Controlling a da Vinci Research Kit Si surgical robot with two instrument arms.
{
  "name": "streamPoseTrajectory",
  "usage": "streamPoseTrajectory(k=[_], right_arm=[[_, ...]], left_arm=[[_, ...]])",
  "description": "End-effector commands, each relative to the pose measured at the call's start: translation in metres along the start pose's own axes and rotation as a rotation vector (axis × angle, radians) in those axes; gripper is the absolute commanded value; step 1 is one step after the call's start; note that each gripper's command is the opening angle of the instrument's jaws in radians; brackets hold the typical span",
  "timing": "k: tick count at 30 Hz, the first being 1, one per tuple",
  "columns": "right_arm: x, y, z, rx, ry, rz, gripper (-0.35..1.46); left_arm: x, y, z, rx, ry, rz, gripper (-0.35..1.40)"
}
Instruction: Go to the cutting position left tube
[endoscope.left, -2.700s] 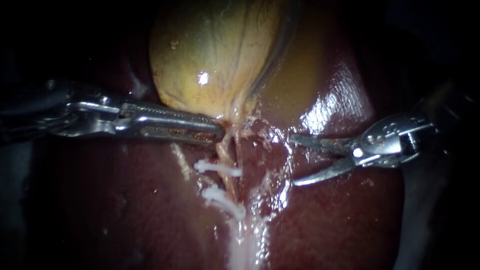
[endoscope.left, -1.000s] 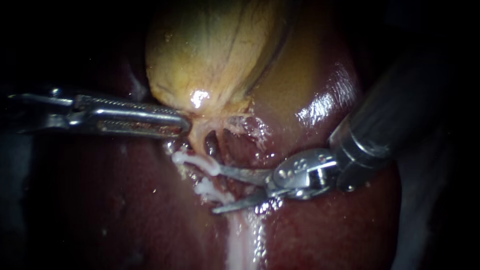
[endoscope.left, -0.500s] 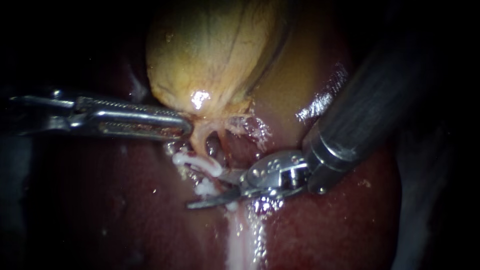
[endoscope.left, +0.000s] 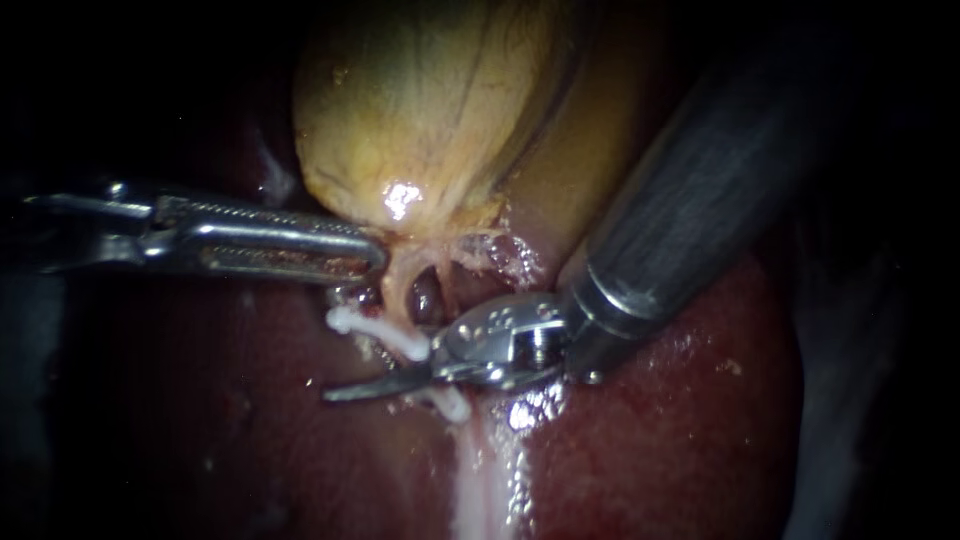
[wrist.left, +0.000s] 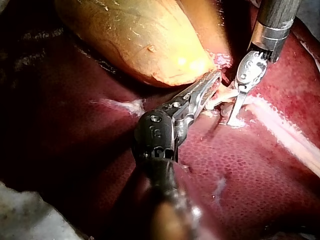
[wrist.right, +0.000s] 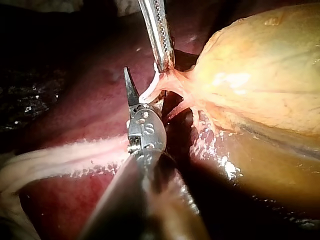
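Left instrument (endoscope.left: 374, 262) end effector's clamped on the gallbladder neck (endoscope.left: 430, 238), while the right instrument (endoscope.left: 375, 376) has its end effector apart at the left tube (endoscope.left: 398, 295), right between two white clips (endoscope.left: 375, 330).

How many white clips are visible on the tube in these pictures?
2. One clip lies across the tube, just below the tip of the left instrument. The other clip shows only partly beneath the right instrument, whose head may hide more.
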Motion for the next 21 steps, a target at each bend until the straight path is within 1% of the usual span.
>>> streamPoseTrajectory(k=[1,21], right_arm=[[0.0001,0.0,0.0001,-0.001,-0.001,-0.001,1.4],[0.0001,0.0002,0.0004,0.007,0.002,0.019,1.38]], left_arm=[[0.0,0.0,0.0,0.001,0.0,0.0,-0.35],[-0.0001,0.0001,0.0003,-0.003,-0.001,0.0,-0.35]])
